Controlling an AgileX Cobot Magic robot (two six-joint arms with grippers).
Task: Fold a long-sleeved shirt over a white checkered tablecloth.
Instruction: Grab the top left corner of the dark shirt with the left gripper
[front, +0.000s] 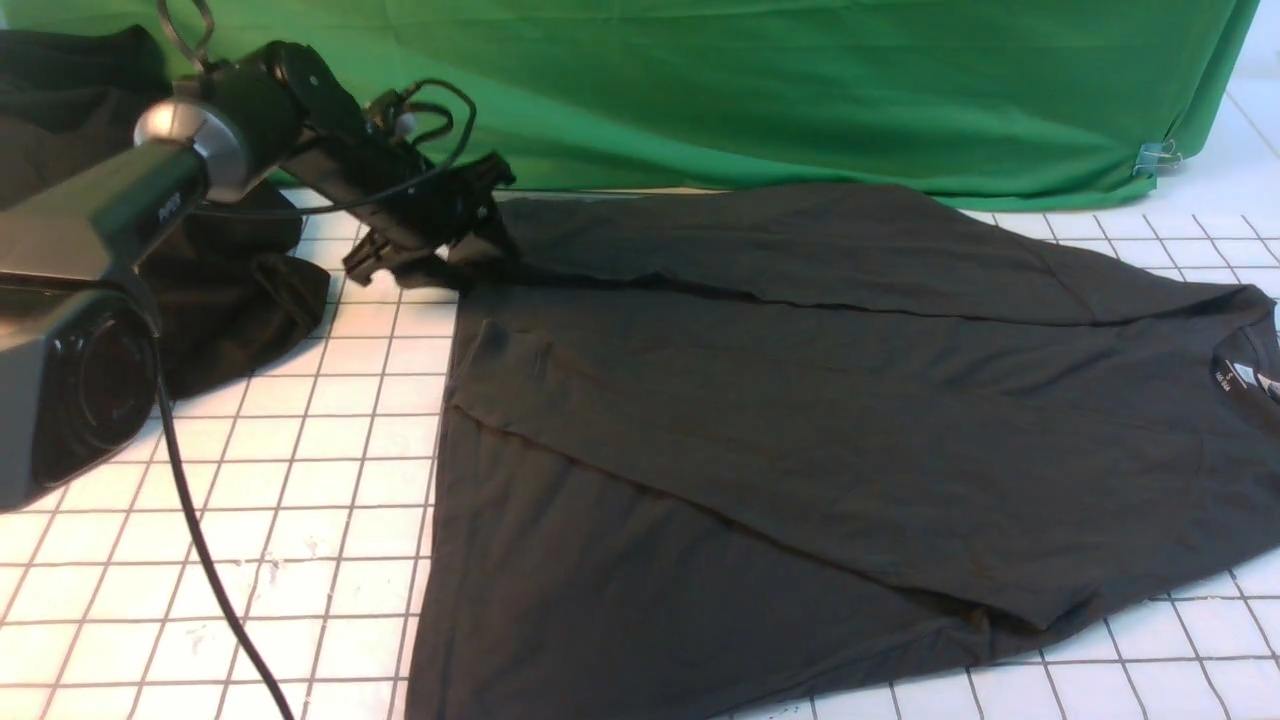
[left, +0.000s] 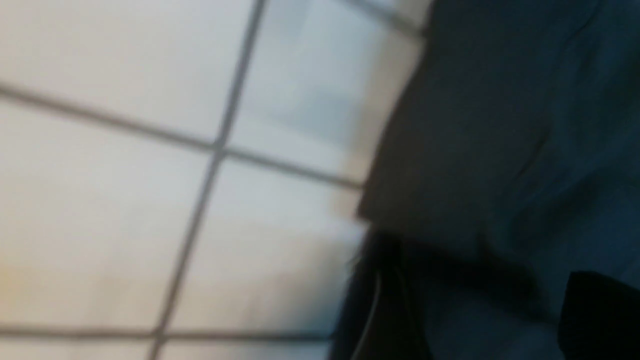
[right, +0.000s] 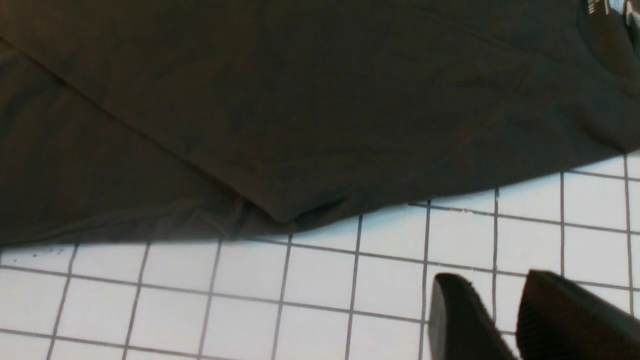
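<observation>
The long-sleeved shirt (front: 800, 400) lies flat on the white checkered tablecloth (front: 330, 450), with both sleeves folded in across the body. Its neck label (front: 1222, 375) is at the right edge. My left gripper (front: 440, 260) is down at the shirt's far left corner. In the blurred left wrist view the left gripper (left: 480, 280) stands open, with the shirt (left: 500, 125) lying between its wide-apart fingers beside the tablecloth (left: 125, 200). My right gripper (right: 495, 280) hovers over the bare tablecloth (right: 250, 300) near the shirt's (right: 300, 100) edge, slightly open and empty. It is outside the front view.
A green fabric (front: 800, 90) hangs across the back, clipped at the right (front: 1155, 158). A black cloth mass (front: 230, 290) lies at the far left behind my left arm. The arm's cable (front: 200, 540) trails down over the front left of the tablecloth.
</observation>
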